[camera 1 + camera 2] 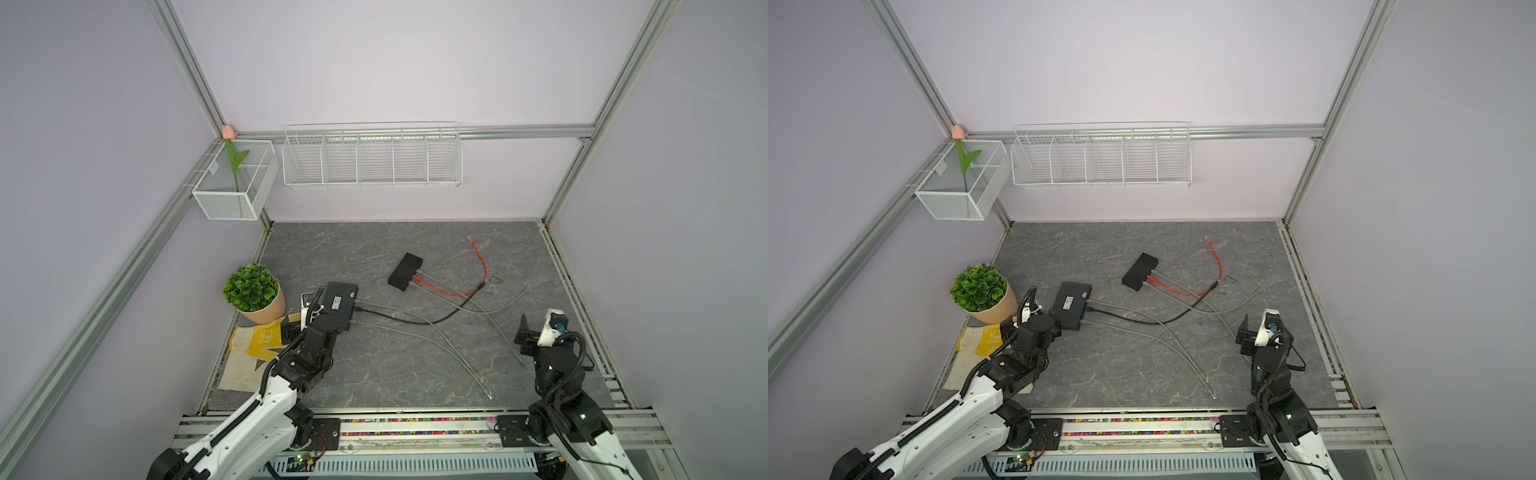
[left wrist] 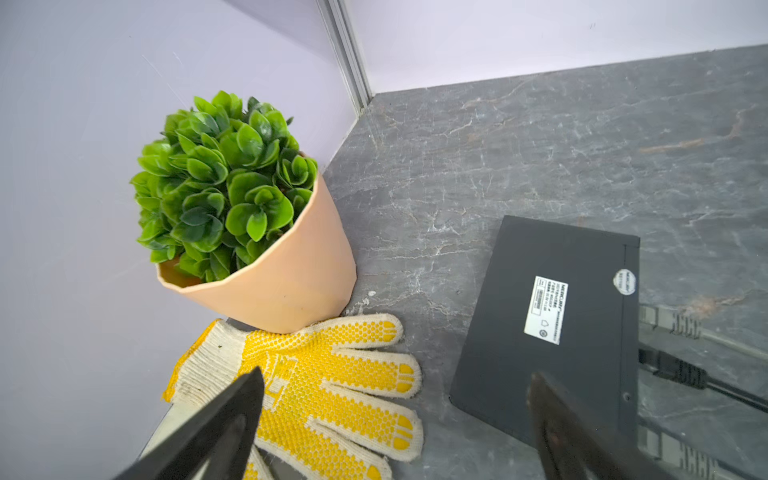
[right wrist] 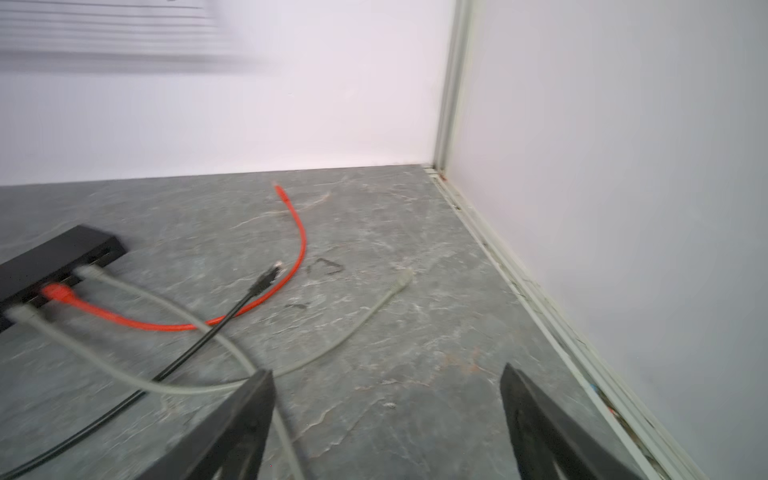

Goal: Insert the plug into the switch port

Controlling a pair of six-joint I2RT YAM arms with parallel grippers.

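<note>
Two black switches lie on the grey stone table. The nearer switch (image 1: 340, 305) (image 2: 548, 316) has a black cable and grey cables plugged in. That black cable ends in a loose plug (image 1: 481, 285) (image 3: 270, 276) beside the farther switch (image 1: 405, 271) (image 3: 54, 257), which holds a red plug (image 3: 58, 293) and two grey ones. My left gripper (image 2: 392, 390) is open, one finger over the near switch's corner, the other over a glove. My right gripper (image 3: 386, 372) stands open and empty at the right, above bare table and short of the loose plug.
A potted plant (image 1: 253, 293) and a yellow-dotted glove (image 2: 324, 374) crowd the left edge next to the near switch. A red cable's free end (image 1: 471, 240) and grey cable ends (image 1: 486, 388) trail over the table. Wire baskets (image 1: 372, 156) hang on the back wall.
</note>
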